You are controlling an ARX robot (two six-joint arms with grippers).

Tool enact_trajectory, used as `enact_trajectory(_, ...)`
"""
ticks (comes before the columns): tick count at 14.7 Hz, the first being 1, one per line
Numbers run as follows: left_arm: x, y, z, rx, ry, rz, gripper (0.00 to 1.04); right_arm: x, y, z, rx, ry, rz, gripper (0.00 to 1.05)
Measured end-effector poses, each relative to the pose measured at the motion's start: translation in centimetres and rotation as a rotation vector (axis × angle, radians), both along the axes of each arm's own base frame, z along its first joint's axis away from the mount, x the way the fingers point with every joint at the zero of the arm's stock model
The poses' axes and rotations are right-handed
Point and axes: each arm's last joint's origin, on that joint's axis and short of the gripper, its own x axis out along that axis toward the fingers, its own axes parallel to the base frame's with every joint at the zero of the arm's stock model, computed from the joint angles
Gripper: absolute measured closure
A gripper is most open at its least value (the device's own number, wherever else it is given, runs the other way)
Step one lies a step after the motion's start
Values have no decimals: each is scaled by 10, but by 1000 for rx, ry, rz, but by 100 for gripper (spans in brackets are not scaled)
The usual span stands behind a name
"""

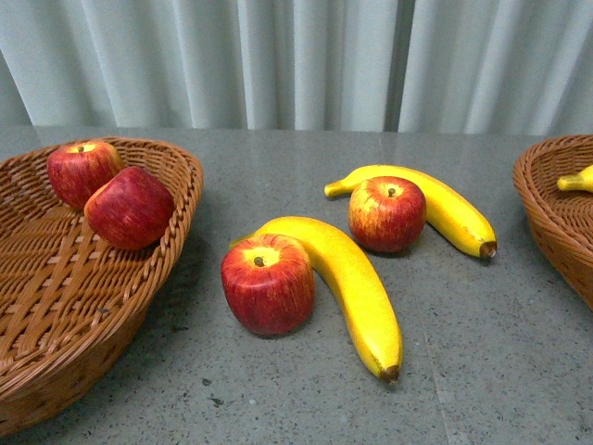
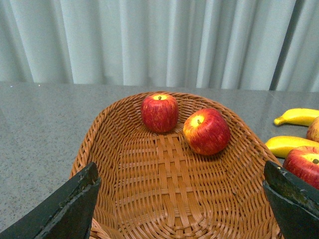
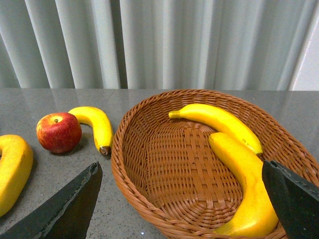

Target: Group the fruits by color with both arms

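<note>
Apple (image 1: 267,283) lies just right of the basket (image 1: 176,171) facing the left claw (image 2: 180,172), farther from the right claw (image 3: 180,169); both gape empty.

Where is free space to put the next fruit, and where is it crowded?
Free: floor of the left brown wicker basket, nearer than its red apples; floor of the right wicker basket beside its yellow bananas. Crowded: centre of the grey table.
</note>
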Motion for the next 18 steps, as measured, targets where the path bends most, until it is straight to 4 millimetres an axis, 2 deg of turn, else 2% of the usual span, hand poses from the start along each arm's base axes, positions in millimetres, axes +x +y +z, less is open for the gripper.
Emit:
enact_trajectory(14, 0, 0, 0, 0, 0, 0, 7, 0, 0, 0, 0, 0, 0, 7)
enact_trajectory(15, 0, 0, -2, -4, 30, 16, 7, 0, 0, 0, 0, 0, 0, 7)
enact_trajectory(17, 3, -6, -1, 15, 228, 165, 7, 0, 0, 0, 0, 0, 0, 7)
enact_trajectory(18, 4, -5, 1, 23, 230, 229, 7, 0, 0, 0, 0, -1, 0, 7)
